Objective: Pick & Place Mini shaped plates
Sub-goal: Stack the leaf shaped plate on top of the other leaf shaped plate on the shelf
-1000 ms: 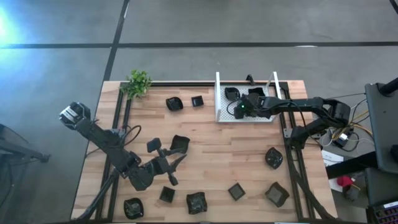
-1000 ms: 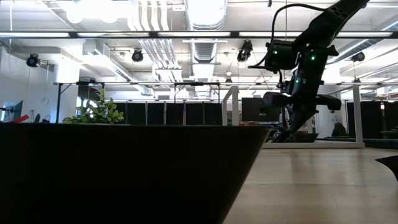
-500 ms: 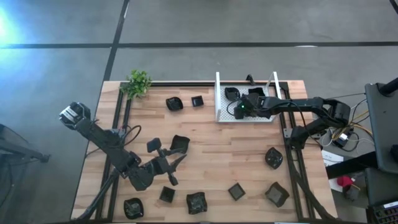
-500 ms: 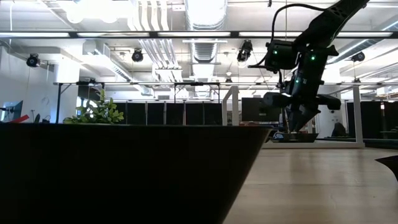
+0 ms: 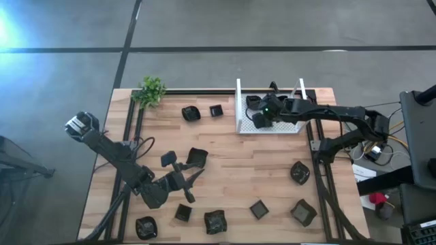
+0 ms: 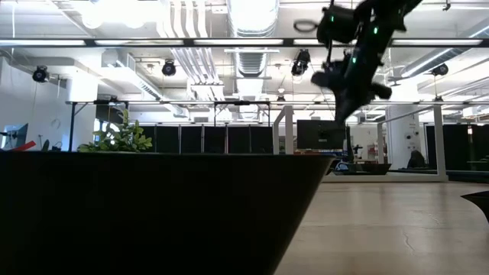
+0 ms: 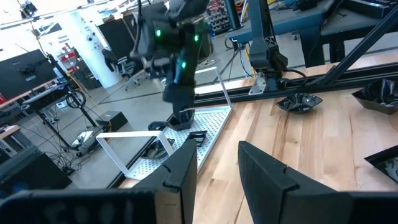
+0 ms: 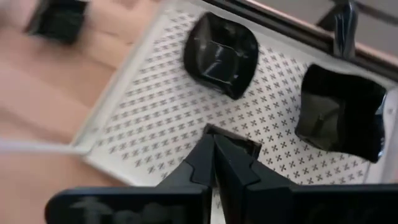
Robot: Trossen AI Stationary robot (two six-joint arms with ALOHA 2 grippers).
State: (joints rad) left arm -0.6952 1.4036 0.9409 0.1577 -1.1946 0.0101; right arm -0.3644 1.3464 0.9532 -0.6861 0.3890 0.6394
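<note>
Several small black glossy plates (image 5: pixel 197 158) lie scattered on the wooden table, resting on their bases. Three more sit in the white mesh tray (image 5: pixel 242 126): two toward its far side (image 8: pixel 221 55) (image 8: pixel 339 109) and one (image 8: pixel 239 138) under my right gripper's fingertips. My right gripper (image 8: pixel 215 155) hangs above the tray floor, shut and holding nothing; it also shows high up in the low view (image 6: pixel 341 107). My left gripper (image 5: pixel 185 170) waits open over the table's near left part, beside a plate, with its fingers (image 7: pixel 180 174) pointing toward the tray.
A small green plant (image 5: pixel 151 90) stands at the table's far left corner. The tray's upright side walls (image 5: pixel 238 102) rise on both sides of my right gripper. A large dark shape (image 6: pixel 153 214) close to the low camera blocks most of that view.
My right gripper has risen from the tray floor and moved a little toward the far edge. The plate it stood over stays lying in the tray and is still hidden under my right gripper in the high view.
</note>
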